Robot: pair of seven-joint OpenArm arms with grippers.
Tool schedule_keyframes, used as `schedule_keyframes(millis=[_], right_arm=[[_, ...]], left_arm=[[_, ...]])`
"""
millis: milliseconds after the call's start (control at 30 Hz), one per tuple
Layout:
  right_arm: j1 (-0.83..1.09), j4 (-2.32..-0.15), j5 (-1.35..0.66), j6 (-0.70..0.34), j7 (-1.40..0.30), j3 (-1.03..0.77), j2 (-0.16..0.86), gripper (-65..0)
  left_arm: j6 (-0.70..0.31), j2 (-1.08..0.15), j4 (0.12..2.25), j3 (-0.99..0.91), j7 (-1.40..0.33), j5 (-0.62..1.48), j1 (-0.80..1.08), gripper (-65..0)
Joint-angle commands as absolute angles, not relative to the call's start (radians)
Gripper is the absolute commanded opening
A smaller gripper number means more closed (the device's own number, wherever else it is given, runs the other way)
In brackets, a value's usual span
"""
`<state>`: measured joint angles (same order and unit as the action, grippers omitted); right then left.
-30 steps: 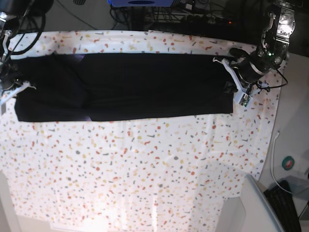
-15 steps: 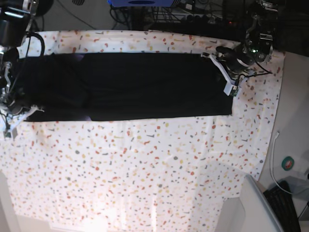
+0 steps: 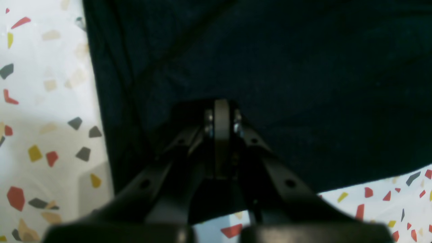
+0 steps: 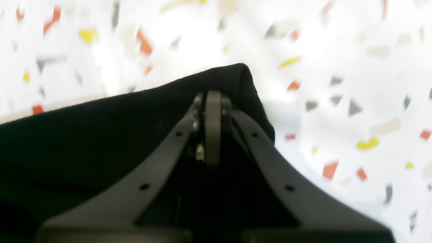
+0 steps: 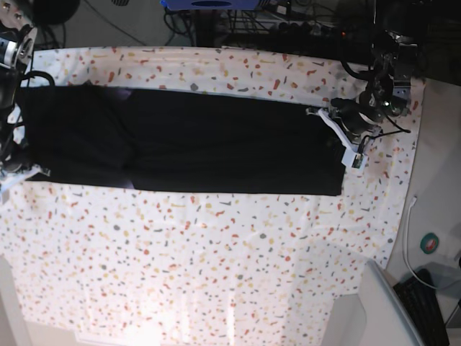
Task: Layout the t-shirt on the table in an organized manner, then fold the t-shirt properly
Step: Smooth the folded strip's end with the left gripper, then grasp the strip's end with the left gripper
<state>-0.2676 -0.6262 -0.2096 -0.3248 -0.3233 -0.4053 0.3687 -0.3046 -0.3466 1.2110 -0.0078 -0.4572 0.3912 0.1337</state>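
The black t-shirt point(image 5: 202, 140) lies folded into a long strip across the far half of the speckled table point(image 5: 216, 252). My left gripper point(image 5: 337, 133) is at the strip's right end. In the left wrist view it point(image 3: 221, 113) is shut, its tips pressed into the t-shirt point(image 3: 303, 67) near a corner. My right gripper point(image 5: 21, 171) is at the strip's lower-left corner. In the right wrist view it point(image 4: 213, 101) is shut on a raised fold of the t-shirt point(image 4: 84, 135), with the table point(image 4: 337, 67) beyond.
Cables and dark equipment point(image 5: 238, 18) crowd the table's back edge. Grey floor runs along the right, with a white cable point(image 5: 409, 238), a green round object point(image 5: 431, 243) and a keyboard point(image 5: 425, 306). A grey box corner point(image 5: 374, 310) overlaps the table's front right.
The whole shirt strip has slid toward the near side of the table and its right end has drawn inward. Both grippers moved with it, the left one closing fully.
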Motion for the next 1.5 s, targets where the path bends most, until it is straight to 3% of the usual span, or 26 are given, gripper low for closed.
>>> schedule_keyframes(millis=[0, 367, 600, 733, 900, 1033, 1100, 1167, 1267, 1467], right_arm=[[-0.283, -0.628, -0.193, -0.309, -0.320, -0.404, 0.394, -65.0], [-0.278, -0.661, -0.193, -0.219, -0.251, -0.404, 0.415, -65.0], [-0.128, -1.015, -0.194, -0.219, -0.269, -0.412, 0.361, -65.0], [-0.027, -1.260, -0.194, -0.219, -0.357, -0.412, 0.325, -65.0], [0.059, -1.423, -0.194, -0.219, -0.403, -0.410, 0.263, -65.0], [0.084, -1.443, -0.194, -0.219, -0.404, -0.406, 0.228, -65.0], [0.091, -1.443, -0.194, -0.219, -0.404, -0.404, 0.214, -65.0], [0.104, -1.443, -0.194, -0.219, -0.404, -0.404, 0.209, -65.0], [0.110, -1.443, -0.194, -0.219, -0.404, -0.404, 0.208, -65.0], [0.127, -1.443, -0.194, -0.219, -0.404, -0.406, 0.208, -65.0]], left_arm=[[-0.271, -0.355, 1.198, -0.008, -0.532, 0.335, 0.143, -65.0], [-0.271, -0.355, 1.250, -0.021, -0.536, 0.346, 0.165, -65.0], [-0.271, -0.349, 1.486, -0.108, -0.552, 0.348, 0.251, -65.0], [-0.271, -0.346, 1.618, -0.259, -0.691, 0.423, 0.269, -65.0], [-0.271, -0.361, 1.529, -0.384, -0.697, 0.633, 0.223, -64.0], [-0.274, -0.363, 1.363, -0.386, -0.697, 0.704, 0.156, -25.0], [-0.305, -0.361, 1.319, -0.363, -0.697, 0.708, 0.139, -12.0], [-0.403, -0.361, 1.302, -0.326, -0.696, 0.705, 0.131, -7.9], [-0.518, -0.358, 1.290, -0.302, -0.696, 0.704, 0.130, -8.1], [-0.524, -0.355, 1.178, -0.302, -0.694, 0.704, 0.091, -8.1]])
